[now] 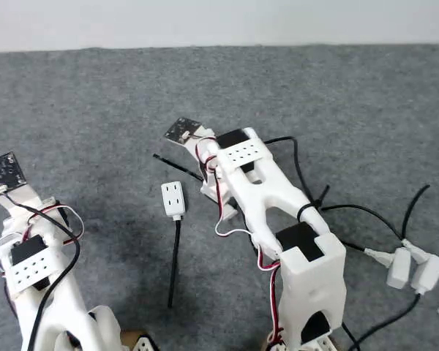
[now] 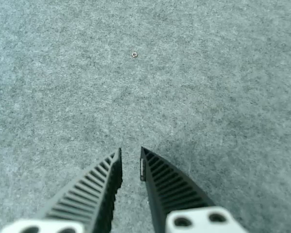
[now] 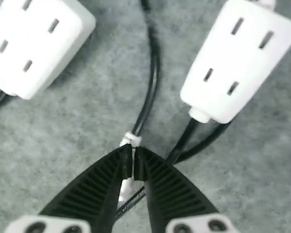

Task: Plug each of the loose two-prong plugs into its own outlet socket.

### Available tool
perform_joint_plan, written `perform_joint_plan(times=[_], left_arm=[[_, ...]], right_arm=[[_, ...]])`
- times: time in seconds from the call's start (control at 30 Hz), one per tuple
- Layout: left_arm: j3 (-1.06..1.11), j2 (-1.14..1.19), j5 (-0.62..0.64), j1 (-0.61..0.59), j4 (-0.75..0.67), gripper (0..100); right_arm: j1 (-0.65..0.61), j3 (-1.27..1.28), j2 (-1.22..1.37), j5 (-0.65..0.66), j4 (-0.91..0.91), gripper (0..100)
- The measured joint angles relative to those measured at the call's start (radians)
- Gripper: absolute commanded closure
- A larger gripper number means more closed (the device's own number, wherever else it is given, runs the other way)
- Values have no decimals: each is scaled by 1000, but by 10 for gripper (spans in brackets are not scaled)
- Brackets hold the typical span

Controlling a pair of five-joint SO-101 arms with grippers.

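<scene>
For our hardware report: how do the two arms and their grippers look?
The left arm and the right arm are white, blocky plastic shells with black motor blocks and rows of small holes. Red, white and black wires loop along them. Each wrist carries a small circuit board. The left gripper and the right gripper have black, tapered, ribbed fingers on white bases.
</scene>
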Motion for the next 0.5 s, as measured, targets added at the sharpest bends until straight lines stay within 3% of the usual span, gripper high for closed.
perform_joint_plan(times=[0.5], left_arm=[[0, 0, -20, 0, 0, 934]], right_arm=[[-6, -28, 0, -14, 44, 962]])
